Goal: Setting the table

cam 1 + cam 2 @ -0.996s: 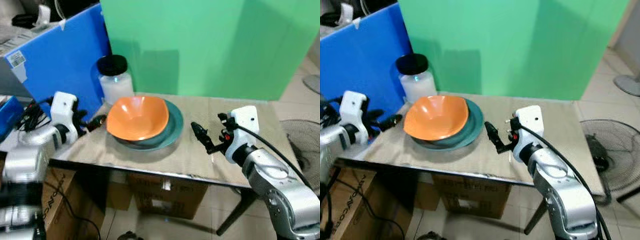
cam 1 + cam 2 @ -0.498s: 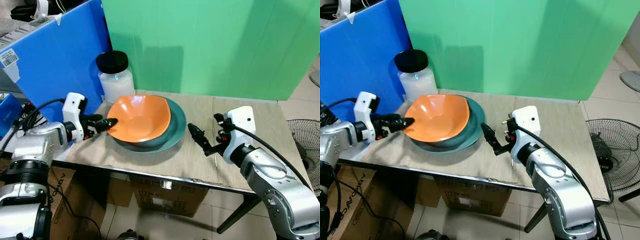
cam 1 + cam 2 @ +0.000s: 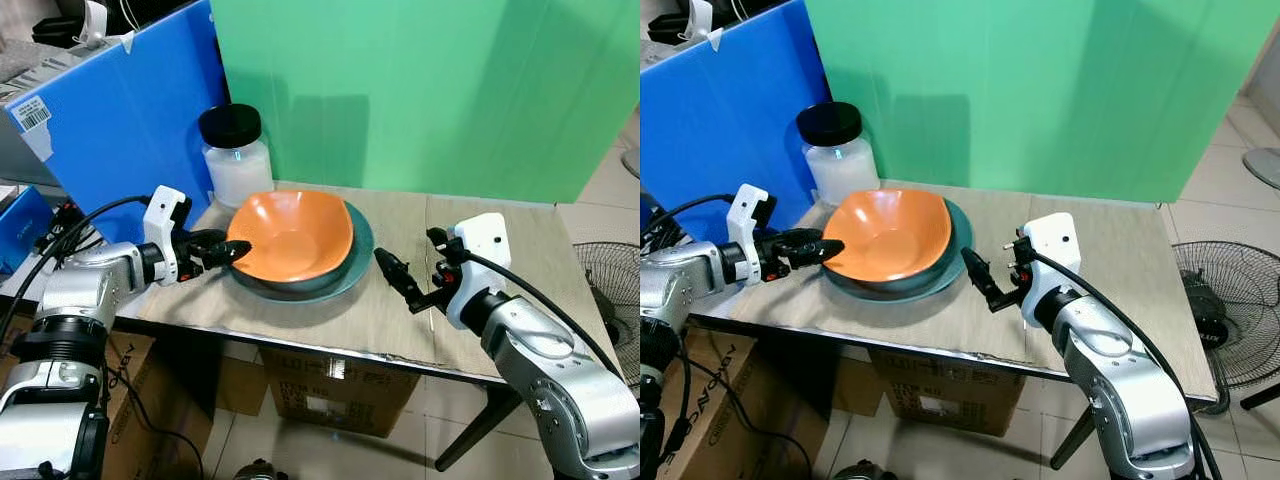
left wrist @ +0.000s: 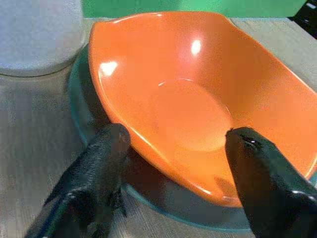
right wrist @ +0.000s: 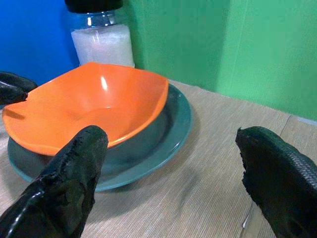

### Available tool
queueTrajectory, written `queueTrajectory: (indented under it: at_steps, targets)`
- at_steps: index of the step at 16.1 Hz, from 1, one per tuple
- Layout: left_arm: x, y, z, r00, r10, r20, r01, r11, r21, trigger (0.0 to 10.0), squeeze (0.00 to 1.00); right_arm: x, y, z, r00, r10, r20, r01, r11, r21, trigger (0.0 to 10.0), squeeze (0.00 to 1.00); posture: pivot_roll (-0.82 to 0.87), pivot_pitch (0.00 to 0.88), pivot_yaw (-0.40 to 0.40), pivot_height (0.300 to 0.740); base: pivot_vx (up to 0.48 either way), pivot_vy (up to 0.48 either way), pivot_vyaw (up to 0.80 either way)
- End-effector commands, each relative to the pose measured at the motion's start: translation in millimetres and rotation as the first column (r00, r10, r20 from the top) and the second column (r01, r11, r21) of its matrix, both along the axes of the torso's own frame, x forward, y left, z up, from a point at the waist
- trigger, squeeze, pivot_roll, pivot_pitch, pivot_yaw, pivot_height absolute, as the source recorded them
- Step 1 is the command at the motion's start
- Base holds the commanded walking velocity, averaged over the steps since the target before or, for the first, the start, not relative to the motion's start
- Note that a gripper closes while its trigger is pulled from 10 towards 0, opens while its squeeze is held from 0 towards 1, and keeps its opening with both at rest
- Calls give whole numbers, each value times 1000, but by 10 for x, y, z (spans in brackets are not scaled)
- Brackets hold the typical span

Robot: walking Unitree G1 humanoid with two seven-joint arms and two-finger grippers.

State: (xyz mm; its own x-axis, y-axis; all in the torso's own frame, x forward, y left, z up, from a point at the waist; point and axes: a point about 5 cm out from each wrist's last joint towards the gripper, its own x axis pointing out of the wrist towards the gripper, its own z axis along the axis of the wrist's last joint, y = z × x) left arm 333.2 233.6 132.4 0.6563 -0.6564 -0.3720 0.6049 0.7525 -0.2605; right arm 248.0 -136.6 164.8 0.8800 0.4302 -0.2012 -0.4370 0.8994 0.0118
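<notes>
Left pincer (image 3: 238,249) advanced to orange bowl (image 3: 295,236) rim, open, right pincer (image 3: 395,276) open over bare table (image 3: 400,320)

Glossy orange bowl (image 4: 198,94) on a smooth teal plate (image 5: 171,134) — matt woven-looking table (image 3: 400,320), textured black fingers (image 5: 74,183).

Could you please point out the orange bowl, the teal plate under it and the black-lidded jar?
orange bowl (image 3: 296,238): left eye view, inner base.
teal plate (image 3: 352,270): left eye view, exposed right rim.
black-lidded jar (image 3: 238,170): left eye view, white body below the lid.
</notes>
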Motion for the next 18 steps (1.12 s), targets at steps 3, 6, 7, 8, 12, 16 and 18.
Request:
queueTrajectory:
  at_steps: [3, 6, 7, 8, 12, 16, 18]
  targets:
    - [21, -32, 17, 1000, -20, 10, 20, 1000, -7, 0, 0, -39, 48, 26, 999, 39, -1, -39, 999, 7, 10000, 0, 53, 0, 62, 740, 0, 0, 0]
    - [19, -23, -43, 999, 3, -36, -3, 1000, -18, 0, 0, -49, 56, 21, 999, 47, -5, -47, 999, 6, 10000, 0, 52, 0, 61, 740, 0, 0, 0]
    - [44, -31, -94, 995, 56, -78, -60, 997, -58, 0, 0, -54, 66, 19, 998, 59, -8, -59, 998, 5, 10000, 0, 51, 0, 60, 740, 0, 0, 0]
    - [56, -38, -109, 993, 75, -93, -83, 994, -76, 0, 0, -57, 70, 18, 998, 65, -10, -65, 998, 5, 10000, 0, 51, 0, 60, 740, 0, 0, 0]
    - [95, -107, -170, 977, 111, -180, -139, 978, -155, 0, 0, -125, 93, 46, 986, 167, -7, -167, 986, -4, 10000, 0, 44, 0, 60, 740, 0, 0, 0]
    - [73, -147, -280, 959, 105, -264, -142, 982, -124, 0, 0, -163, 97, 45, 979, 206, -14, -206, 979, -11, 10000, 0, 44, 0, 60, 740, 0, 0, 0]
    - [57, -172, -318, 950, 91, -298, -129, 986, -110, 0, 0, -173, 108, 42, 976, 219, -18, -219, 976, -9, 10000, 0, 42, 0, 63, 740, 0, 0, 0]
